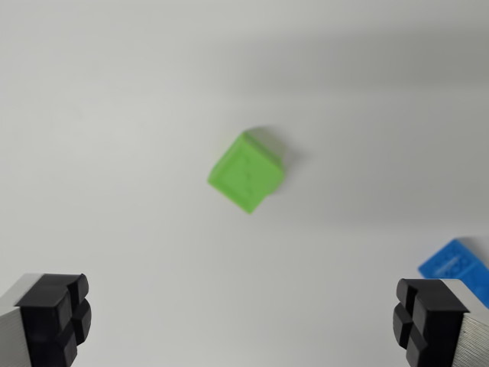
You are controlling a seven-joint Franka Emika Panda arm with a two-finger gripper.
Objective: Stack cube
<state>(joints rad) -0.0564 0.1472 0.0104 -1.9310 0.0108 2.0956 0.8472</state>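
Wrist view, looking down on the work surface. The gripper [244,325] hangs above the surface [114,115] with its jaws spread wide and nothing between them; one black pad [57,313] shows at the view's lower left, the other at the lower right. The green cube [248,172] rests on the surface near the middle of the view, ahead of the jaws and apart from both, turned so that a corner, not a flat face, points toward the camera. A blue cube [458,264] lies at the wrist view's right edge, just beyond the right pad and partly cut off by the frame.

Risks, as judged from this pose. The green cube sits diagonal to the line between the pads; closing without first turning the wrist would probably catch corners rather than faces, so the cube could twist or squirt out. A descent off centre could let one pad land on top of the cube and push it aside. The blue cube is close to the right pad and could be nudged during a low sideways move, spoiling the stacking target.

The surface is plain, white and matte, with soft shadows and no visible edge or corner. Nothing of the room beyond it is in view.
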